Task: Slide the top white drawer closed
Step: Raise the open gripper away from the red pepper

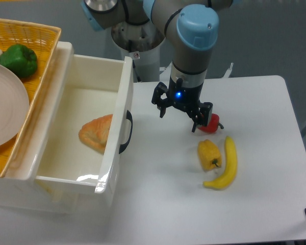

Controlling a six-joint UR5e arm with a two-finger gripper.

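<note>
The top white drawer (120, 99) stands pulled out to the right, wide open. Its black arched handle (126, 131) sits on the front panel and faces the table. A croissant-like pastry (98, 133) lies inside the drawer. My gripper (179, 118) points down over the table, to the right of the drawer front and apart from it. Its fingers (162, 109) are spread open and hold nothing.
A yellow woven basket (46, 71) on the cabinet top holds a green pepper (19, 60) and a white plate (2, 109). On the table (260, 112) a red pepper (210, 124) lies just right of the gripper. A yellow pepper (209, 155) and a banana (226, 163) lie nearer the front.
</note>
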